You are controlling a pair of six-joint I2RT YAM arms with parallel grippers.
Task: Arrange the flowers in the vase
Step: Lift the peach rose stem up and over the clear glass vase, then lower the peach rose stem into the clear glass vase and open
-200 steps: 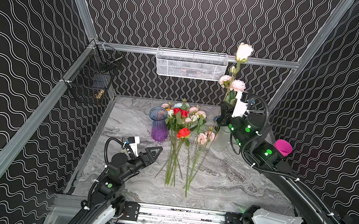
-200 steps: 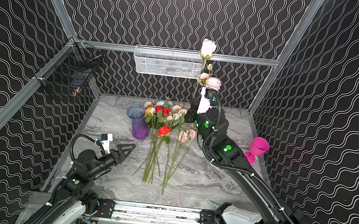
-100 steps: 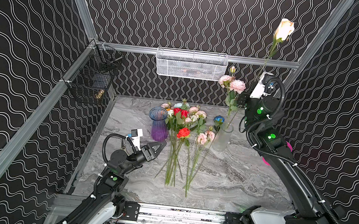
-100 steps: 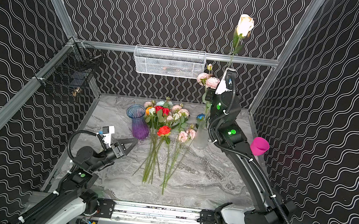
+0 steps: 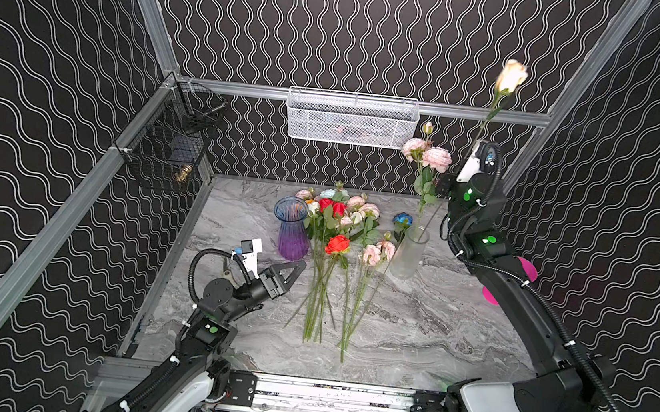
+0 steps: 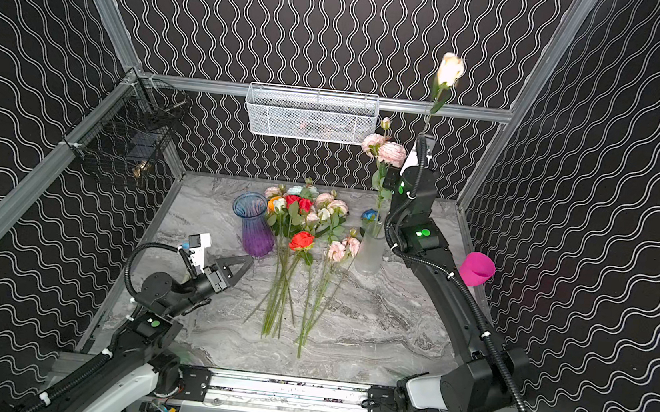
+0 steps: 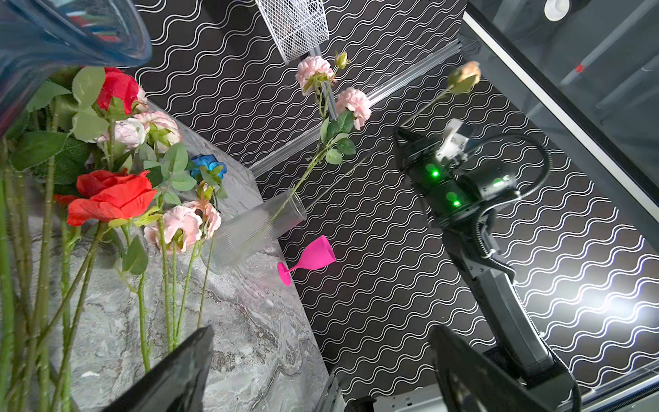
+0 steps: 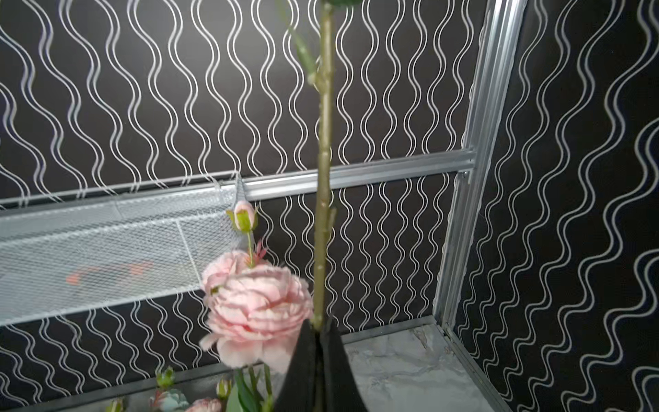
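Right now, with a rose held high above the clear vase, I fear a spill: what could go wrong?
The right gripper holds the cream rose by its long stem, whose low end seems to reach the mouth of the clear vase; a sideways push might tip that tall, narrow vase. The pink blooms in it sit close beside the gripper and could snag.

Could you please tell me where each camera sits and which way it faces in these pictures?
Top views: high in front, looking down over the table; left arm and right arm both show.
Left wrist: low, looking across lying flowers to the clear vase and right arm; the open left pincer frames it.
Right wrist: raised, facing the back wall; right pincer shut on the cream rose.
Shared: both wrist views show the pink spray.
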